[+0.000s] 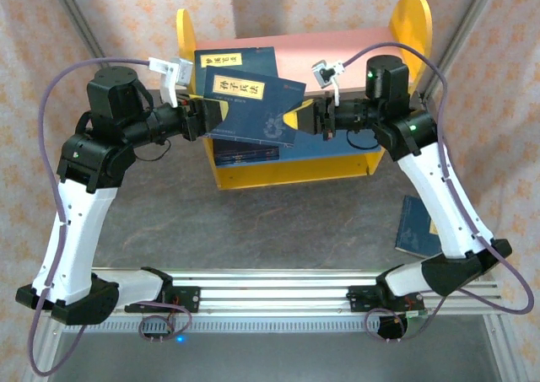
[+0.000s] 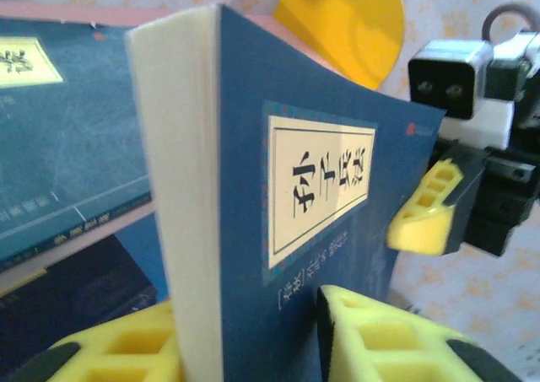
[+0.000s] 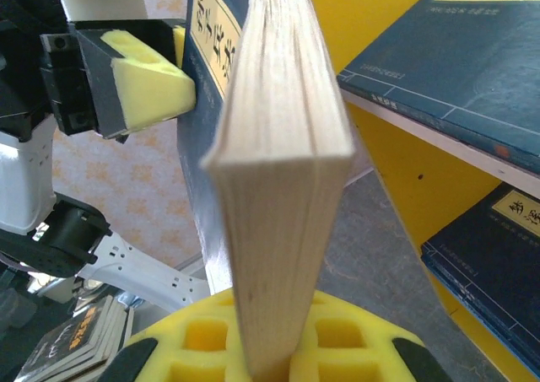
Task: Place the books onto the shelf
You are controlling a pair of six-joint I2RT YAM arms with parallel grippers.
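Note:
A navy book (image 1: pixel 253 112) with a yellow title label hangs tilted in front of the shelf (image 1: pixel 337 49), held from the right end. My left gripper (image 1: pixel 202 116) is closing on its left end; in the left wrist view its yellow fingers (image 2: pixel 371 331) stand by the cover (image 2: pixel 278 230) and the far side. My right gripper (image 1: pixel 305 116) is shut on the right end, and the page block (image 3: pixel 278 146) stands between its pads (image 3: pixel 270 340). Another book (image 1: pixel 232 61) lies on the pink upper board. More books (image 1: pixel 240 154) lie on the blue lower board.
One more navy book (image 1: pixel 415 226) lies on the grey table under the right arm's forearm. The shelf's yellow round-topped side panels (image 1: pixel 413 19) rise at both ends. A patterned backdrop closes in the back and sides.

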